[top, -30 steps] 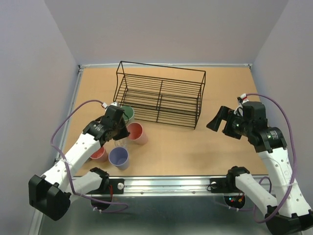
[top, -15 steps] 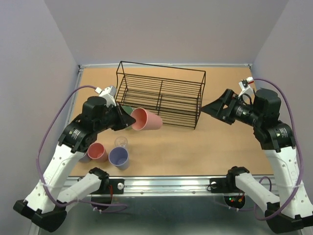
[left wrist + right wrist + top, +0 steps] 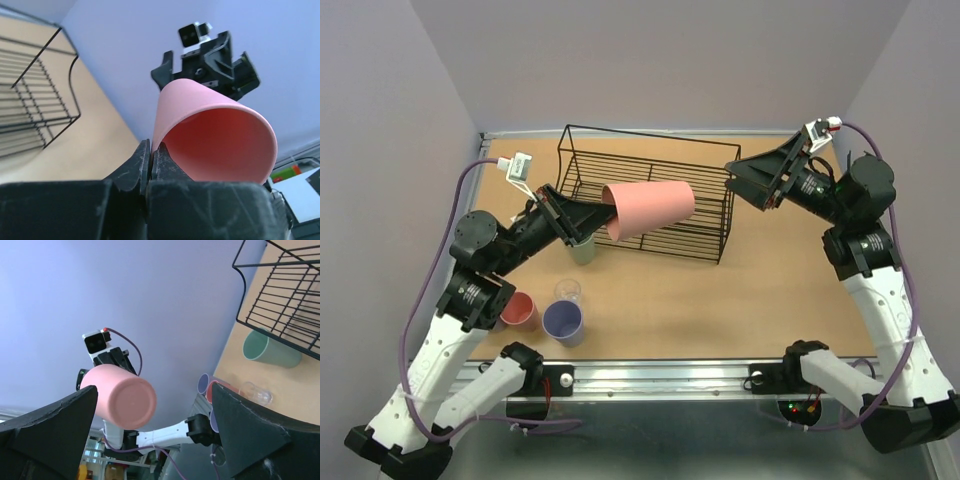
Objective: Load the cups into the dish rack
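Top external view: the salmon-pink cup [image 3: 650, 207] is up in the air, lying sideways in front of the dish rack [image 3: 705, 222]. The left gripper [image 3: 604, 214] is pinched tight on its rim. The right gripper [image 3: 748, 186] gapes wide by the rack's right end, holding nothing. Down on the table [image 3: 770, 290] sit the sage green cup [image 3: 582, 249], clear cup [image 3: 567, 291], two lavender cups [image 3: 563, 320] and second pink cup [image 3: 520, 310].

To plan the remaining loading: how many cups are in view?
6. One pink cup in the left gripper, over the rack; on the table, a green cup, a second pink cup, two purple cups, a clear cup. The left arm may hide more.
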You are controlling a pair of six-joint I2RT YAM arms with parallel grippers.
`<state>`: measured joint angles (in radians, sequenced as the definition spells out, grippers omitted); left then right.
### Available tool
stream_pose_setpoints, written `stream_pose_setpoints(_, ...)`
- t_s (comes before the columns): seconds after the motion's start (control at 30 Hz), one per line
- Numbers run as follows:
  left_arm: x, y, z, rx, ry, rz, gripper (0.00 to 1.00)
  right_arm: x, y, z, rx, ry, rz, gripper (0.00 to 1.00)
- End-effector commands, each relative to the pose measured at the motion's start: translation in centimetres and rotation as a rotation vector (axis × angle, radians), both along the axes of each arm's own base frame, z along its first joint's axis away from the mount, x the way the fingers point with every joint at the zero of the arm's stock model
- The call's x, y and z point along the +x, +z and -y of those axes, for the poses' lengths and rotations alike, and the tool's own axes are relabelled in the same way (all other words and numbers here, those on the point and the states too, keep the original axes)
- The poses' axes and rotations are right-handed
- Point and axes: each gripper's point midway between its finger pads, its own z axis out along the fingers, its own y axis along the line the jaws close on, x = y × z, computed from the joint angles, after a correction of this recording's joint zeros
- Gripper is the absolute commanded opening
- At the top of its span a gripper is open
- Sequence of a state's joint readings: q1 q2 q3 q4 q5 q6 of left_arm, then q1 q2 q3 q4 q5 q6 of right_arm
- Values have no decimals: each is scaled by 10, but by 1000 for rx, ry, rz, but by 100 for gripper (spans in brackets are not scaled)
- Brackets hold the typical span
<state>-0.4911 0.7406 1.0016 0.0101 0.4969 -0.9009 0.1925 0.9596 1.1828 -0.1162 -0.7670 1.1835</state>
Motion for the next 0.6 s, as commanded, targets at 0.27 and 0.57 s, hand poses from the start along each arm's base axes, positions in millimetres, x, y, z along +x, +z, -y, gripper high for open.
stream_pose_setpoints(0.27, 10, 56, 14, -192, -62, 161, 0, -2, 48, -38, 156, 95, 156, 100)
stream_pose_setpoints(0.57, 16, 60, 15, -218, -50, 187, 0, 1, 52, -62, 213, 133, 148, 100)
